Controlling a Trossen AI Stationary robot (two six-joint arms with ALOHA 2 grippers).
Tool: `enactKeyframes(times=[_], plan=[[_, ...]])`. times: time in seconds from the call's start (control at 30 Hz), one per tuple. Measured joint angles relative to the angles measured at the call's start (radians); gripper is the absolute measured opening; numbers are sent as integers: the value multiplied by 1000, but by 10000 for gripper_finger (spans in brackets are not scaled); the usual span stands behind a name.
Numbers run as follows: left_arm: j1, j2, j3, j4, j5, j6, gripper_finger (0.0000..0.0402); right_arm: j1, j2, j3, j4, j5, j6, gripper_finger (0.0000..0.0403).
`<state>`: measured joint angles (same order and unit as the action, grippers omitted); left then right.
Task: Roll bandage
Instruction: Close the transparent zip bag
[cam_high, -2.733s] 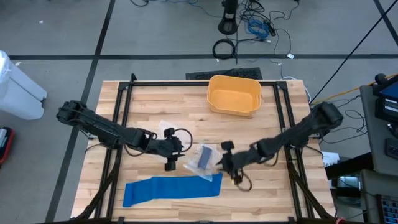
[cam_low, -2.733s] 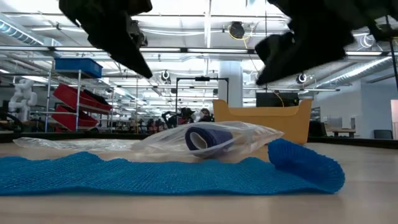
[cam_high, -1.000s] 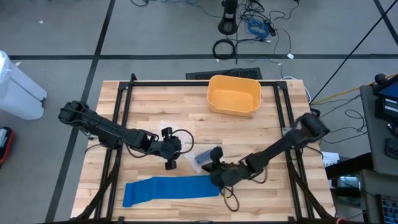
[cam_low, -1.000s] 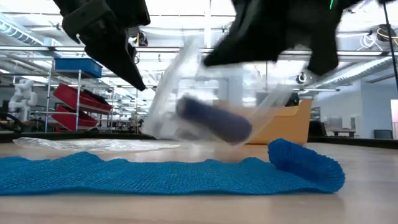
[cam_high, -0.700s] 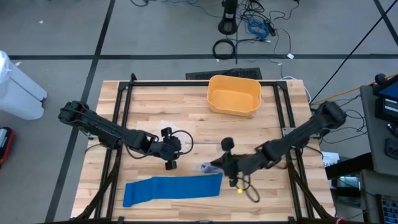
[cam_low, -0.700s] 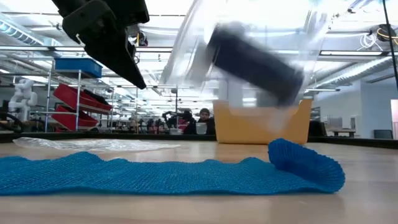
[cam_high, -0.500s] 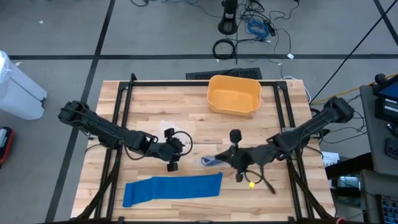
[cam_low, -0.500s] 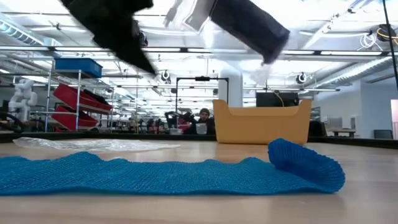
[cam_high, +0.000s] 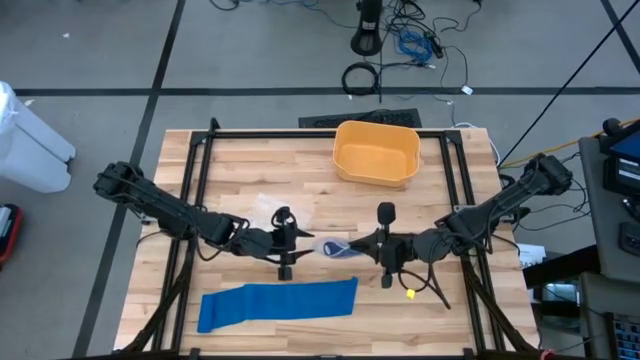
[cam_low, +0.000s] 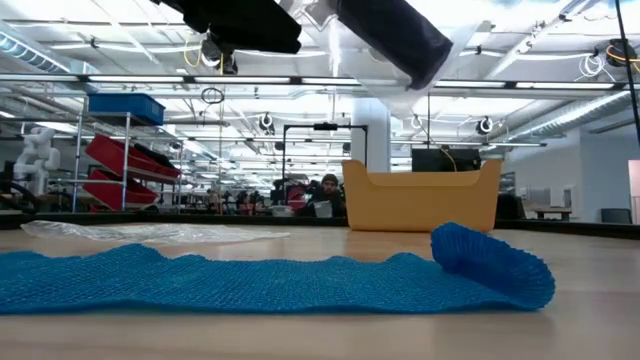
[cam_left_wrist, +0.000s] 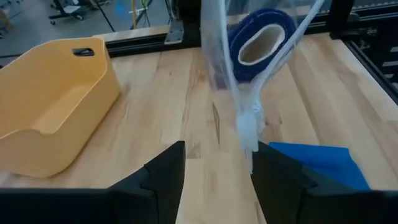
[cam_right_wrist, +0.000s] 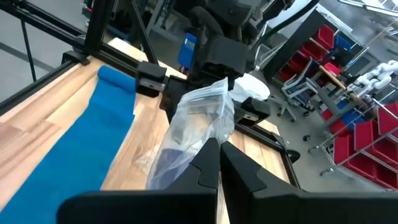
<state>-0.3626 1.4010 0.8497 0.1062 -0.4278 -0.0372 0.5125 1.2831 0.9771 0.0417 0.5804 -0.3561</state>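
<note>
A clear plastic bag (cam_high: 335, 247) with a dark blue bandage roll (cam_left_wrist: 261, 38) inside hangs in the air between my two grippers. It also shows high in the low view (cam_low: 395, 35). My right gripper (cam_right_wrist: 213, 152) is shut on the bag. My left gripper (cam_left_wrist: 217, 158) is open on the bag's other side, with the bag's hanging edge (cam_left_wrist: 247, 127) just in front of its fingers. A long blue bandage strip (cam_high: 278, 303) lies flat near the table's near edge. Its right end (cam_low: 490, 265) is curled over. My right gripper pinches the bag's clear plastic (cam_right_wrist: 210, 132) between its two fingers, coming level from the table's right side. The bag is lifted clear of the table, and the roll (cam_right_wrist: 165, 168) sits tilted inside it. My left gripper: I cannot tell whether its fingers touch the bag's edge.
A yellow bin (cam_high: 376, 152) stands at the table's far side. A second clear bag (cam_high: 262, 207) lies flat on the wood, left of centre. A black frame (cam_high: 200, 160) runs along the table's left, right and far sides. Cables (cam_high: 420, 290) trail near my right gripper.
My right gripper has lifted the bag with the roll off the table and carried it almost straight up. The bag now hangs clear. My left gripper has shifted toward the bag and turned to face it.
</note>
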Motion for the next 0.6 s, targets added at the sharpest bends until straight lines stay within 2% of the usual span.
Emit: enactKeyframes(times=[0.13,0.27,0.5,0.6], plan=[[0,0,0,4,0,2,159,0,0,0,-1,17,0,0],[0,0,0,11,20,18,112,0,0,0,-3,124,5,0],[-1,0,0,25,28,18,12,0,0,0,-63,126,37,0],[0,0,0,24,43,18,6,0,0,0,-125,123,69,0]])
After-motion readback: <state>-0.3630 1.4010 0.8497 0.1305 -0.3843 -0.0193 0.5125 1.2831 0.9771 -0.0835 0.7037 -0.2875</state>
